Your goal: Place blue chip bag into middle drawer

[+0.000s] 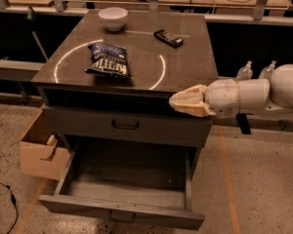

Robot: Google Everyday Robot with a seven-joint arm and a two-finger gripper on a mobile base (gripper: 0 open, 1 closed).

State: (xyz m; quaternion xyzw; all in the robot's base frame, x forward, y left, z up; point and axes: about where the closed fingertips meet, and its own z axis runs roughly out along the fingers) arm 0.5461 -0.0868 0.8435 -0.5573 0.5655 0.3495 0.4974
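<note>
Blue chip bag (109, 61) lying on counter (185, 62); middle drawer (88, 206) standing pulled open; tool (176, 103), tips together, hovering beside counter's right front corner

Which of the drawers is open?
The lower drawer, pulled far out so you see inside; the upper drawer is pushed shut. The gripper hangs beside the right front corner of the cabinet.
</note>
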